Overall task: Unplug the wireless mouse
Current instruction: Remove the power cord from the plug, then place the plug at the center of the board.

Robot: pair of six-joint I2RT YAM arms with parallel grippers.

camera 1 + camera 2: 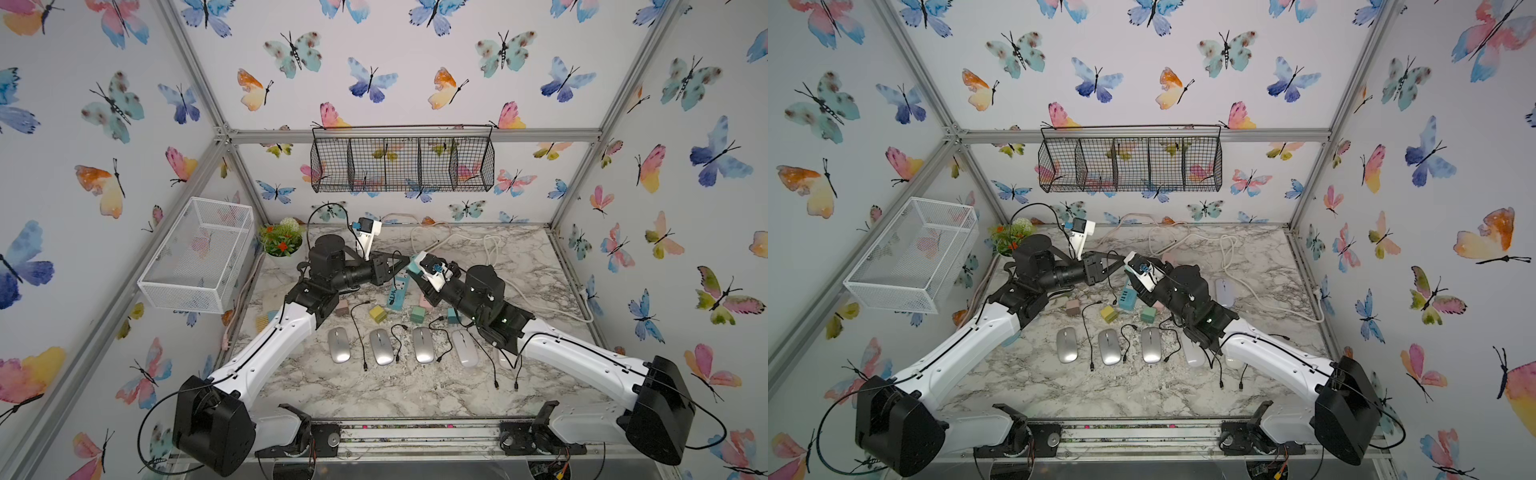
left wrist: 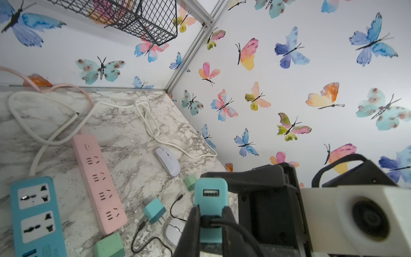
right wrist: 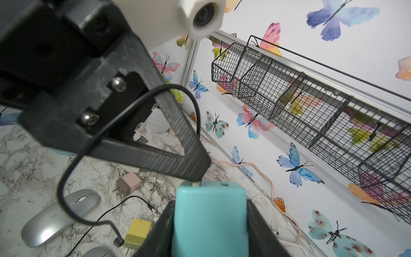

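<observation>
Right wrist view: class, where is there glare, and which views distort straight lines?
In the right wrist view, glare sits on the silver mouse; the black wire basket looks crisp. In both top views the aluminium frame posts splay outward, a wide-angle effect; shadows are soft.

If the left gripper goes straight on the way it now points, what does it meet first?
The teal plastic charger block, clamped in the right gripper. The left gripper, pinching the thin black cable plug, seems to touch its face, though depth is unclear.
</observation>
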